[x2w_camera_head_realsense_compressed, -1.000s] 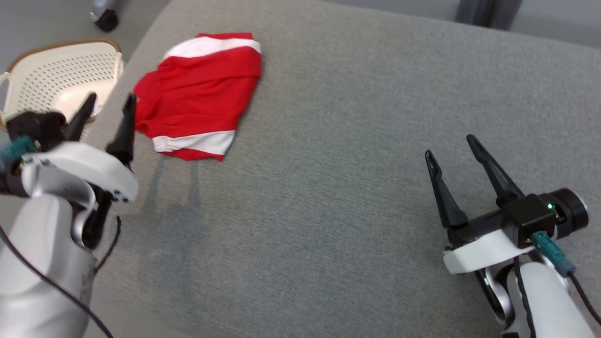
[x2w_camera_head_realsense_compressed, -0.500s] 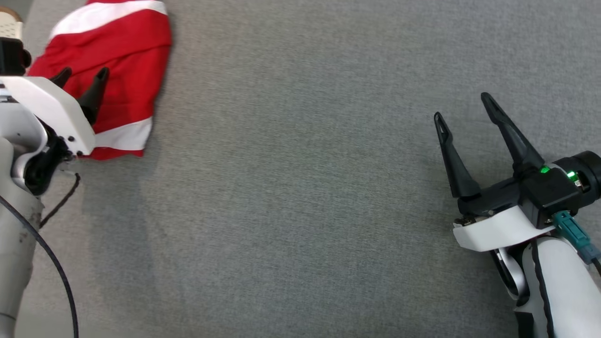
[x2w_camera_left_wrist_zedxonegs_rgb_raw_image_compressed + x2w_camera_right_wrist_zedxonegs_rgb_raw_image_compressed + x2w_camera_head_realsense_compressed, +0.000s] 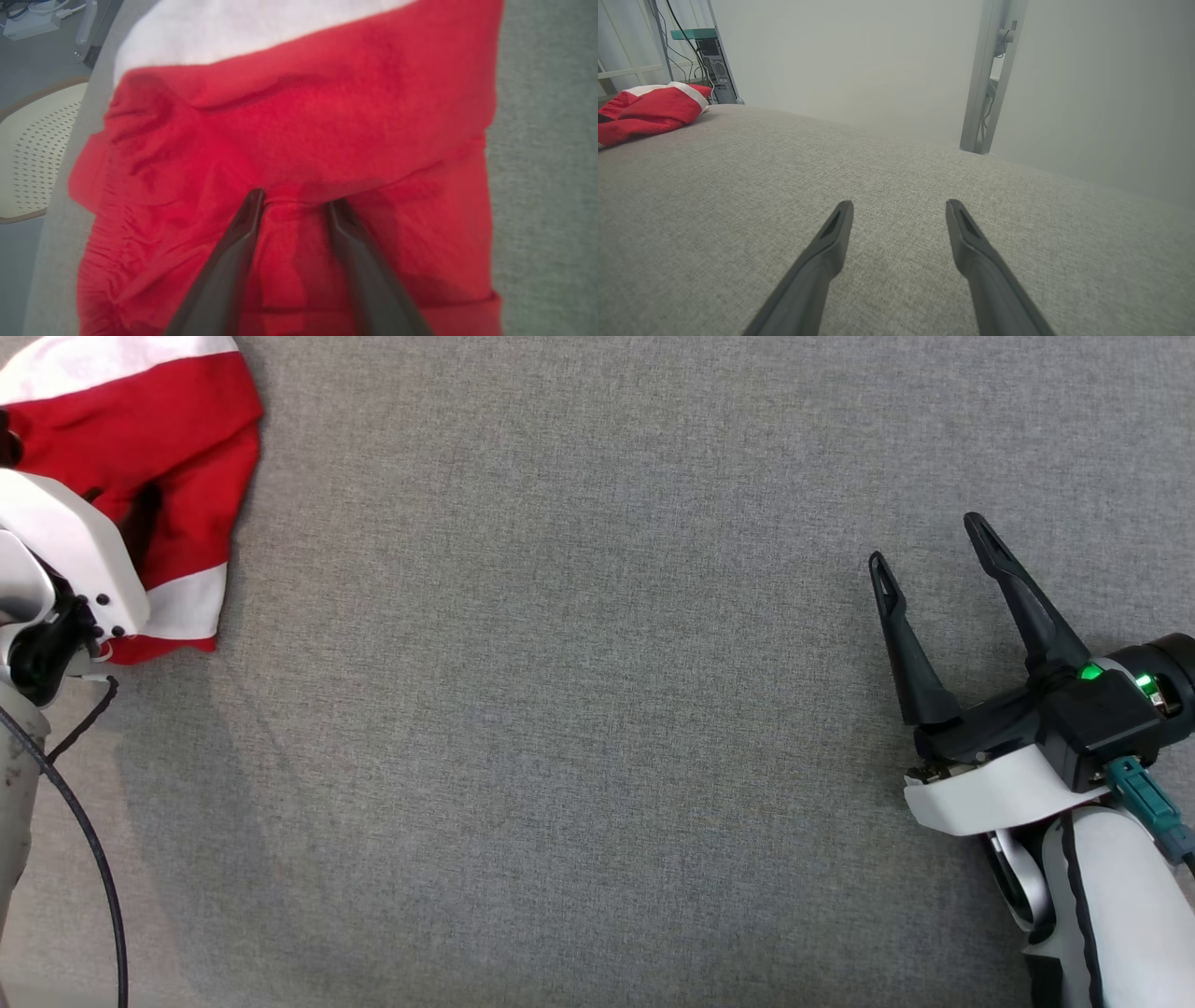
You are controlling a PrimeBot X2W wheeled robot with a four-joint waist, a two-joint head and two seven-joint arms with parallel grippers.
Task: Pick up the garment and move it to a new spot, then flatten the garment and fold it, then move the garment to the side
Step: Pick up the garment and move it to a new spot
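In the head view, the red garment (image 3: 177,420) lay at the far left corner of the grey cloth top (image 3: 597,728); a second ago it sat nearer the middle, with a basket beside it, but the whole picture had slid, so the camera had turned and the garment had not moved; the left gripper (image 3: 126,523) had been short of the garment's near edge then, and now its dark fingers were down on the red cloth, half hidden behind the white wrist; the right gripper (image 3: 926,541) hung well apart on the other side, jaws wide open and holding nothing, as before.

In the left wrist view, the left gripper (image 3: 296,198) had both tips pressed into the red cloth near a seam; the jaws were partly open, with a small ridge of cloth between them, and had not pinched it yet; the white band lay beyond, and a cream basket (image 3: 28,154) sat off the edge.

In the right wrist view, the right gripper (image 3: 901,205) pointed over bare grey cloth, jaws apart and empty; the garment (image 3: 649,109) lay far off to one side.

So the pick-up was probably just starting; the jaws would need to close on the cloth next; moving, flattening and folding were all still to do.
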